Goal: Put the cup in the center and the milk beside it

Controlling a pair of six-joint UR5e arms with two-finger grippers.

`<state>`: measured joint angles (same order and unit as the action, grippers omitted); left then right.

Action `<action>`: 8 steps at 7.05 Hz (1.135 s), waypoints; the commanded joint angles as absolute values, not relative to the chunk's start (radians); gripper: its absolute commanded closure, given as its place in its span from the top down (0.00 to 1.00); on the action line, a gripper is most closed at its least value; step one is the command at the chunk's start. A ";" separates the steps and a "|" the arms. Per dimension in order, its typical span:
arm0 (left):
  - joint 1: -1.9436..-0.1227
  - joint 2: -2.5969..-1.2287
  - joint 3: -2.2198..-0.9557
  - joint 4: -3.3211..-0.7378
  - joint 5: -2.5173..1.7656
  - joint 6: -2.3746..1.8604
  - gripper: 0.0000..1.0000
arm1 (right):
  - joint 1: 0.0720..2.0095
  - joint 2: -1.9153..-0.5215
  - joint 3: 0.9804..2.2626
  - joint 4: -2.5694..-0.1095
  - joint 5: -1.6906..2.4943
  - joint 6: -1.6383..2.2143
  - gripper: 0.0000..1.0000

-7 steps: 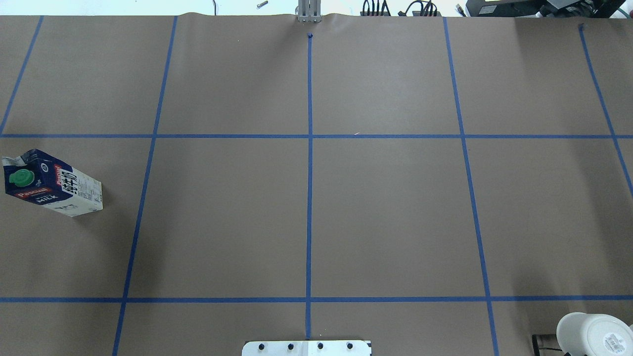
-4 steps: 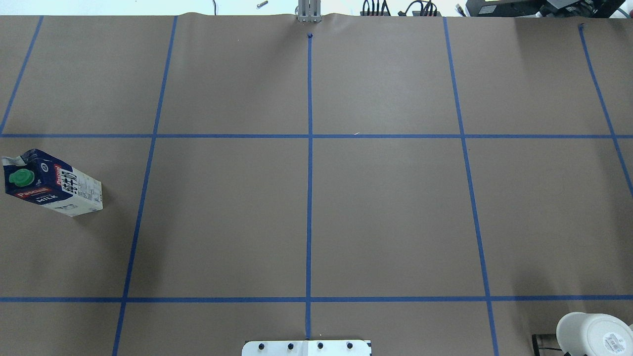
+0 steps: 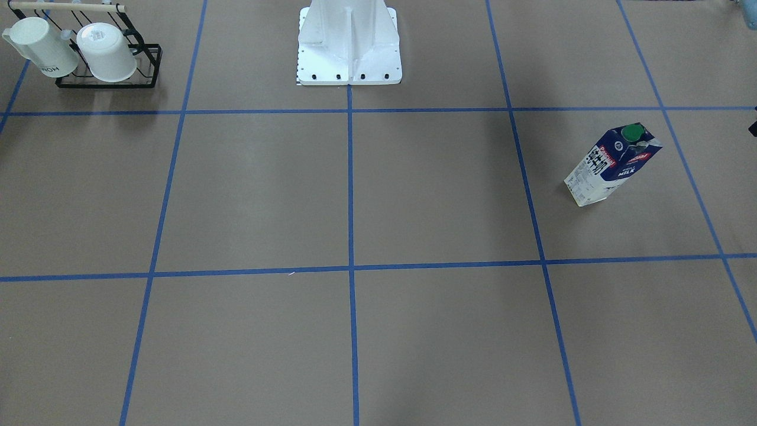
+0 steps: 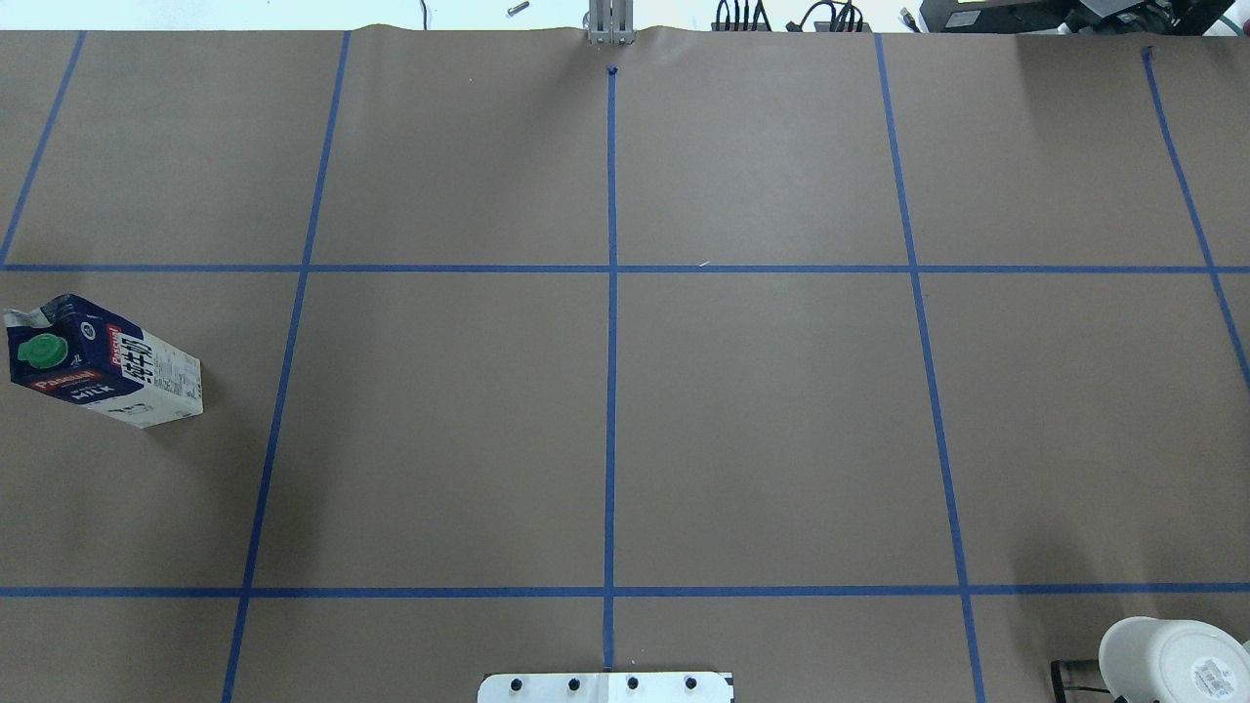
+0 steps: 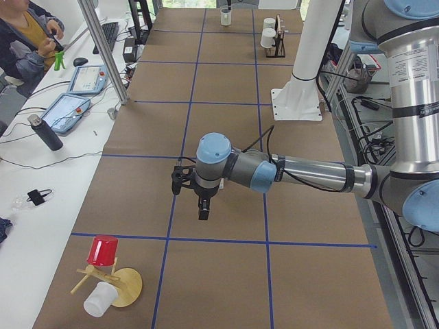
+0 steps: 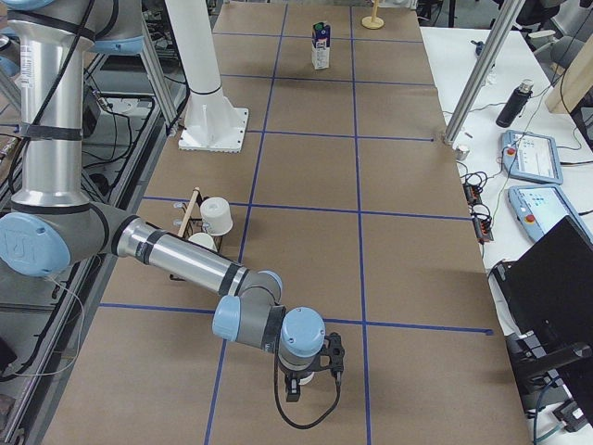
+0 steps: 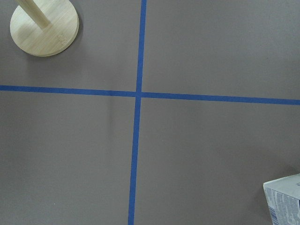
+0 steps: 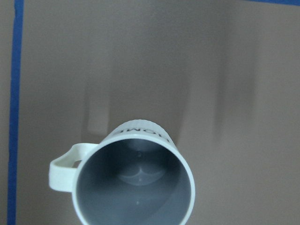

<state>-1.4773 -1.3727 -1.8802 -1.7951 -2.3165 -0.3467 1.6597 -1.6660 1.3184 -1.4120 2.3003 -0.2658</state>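
The cup (image 8: pixel 136 187) stands upright on the table (image 4: pixel 781 439) below the right gripper (image 6: pixel 295 394). The milk (image 4: pixel 103 366) stands upright at the table's left side. For the right gripper and the left gripper (image 5: pixel 204 212), the jaws are parted

Brown paper covers the tabletop (image 4: pixel 781 439), and blue tape lines (image 4: pixel 611 391) divide it into a grid of large squares. At one near corner stands a black wire rack (image 3: pixel 151 65) with a wooden rod (image 3: pixel 65 6) along its top; a plain white mug (image 3: pixel 109 56) rests on it bottom up. At the opposite end stands a wooden stand (image 5: pixel 120 286) on a round base, with a red cup (image 5: pixel 103 250) upturned on top and a white cup (image 5: pixel 99 300) low at its side. On the white side bench lie two control tablets (image 5: pixel 65 110), a dark bottle (image 5: pixel 44 133) and cables. A seated person (image 5: pixel 24 38) is at that bench.
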 commanded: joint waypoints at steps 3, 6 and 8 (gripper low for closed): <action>-1.479 -1.373 -1.882 -1.798 -2.318 -0.347 0.98 | 1.660 -1.597 1.224 -1.408 2.296 -0.230 0.98; -1.477 -1.373 -1.882 -1.798 -2.318 -0.347 0.98 | 1.660 -1.605 1.221 -1.407 2.301 -0.218 0.90; -1.479 -1.371 -1.884 -1.798 -2.318 -0.347 0.98 | 1.658 -1.595 1.189 -1.390 2.303 -0.216 0.90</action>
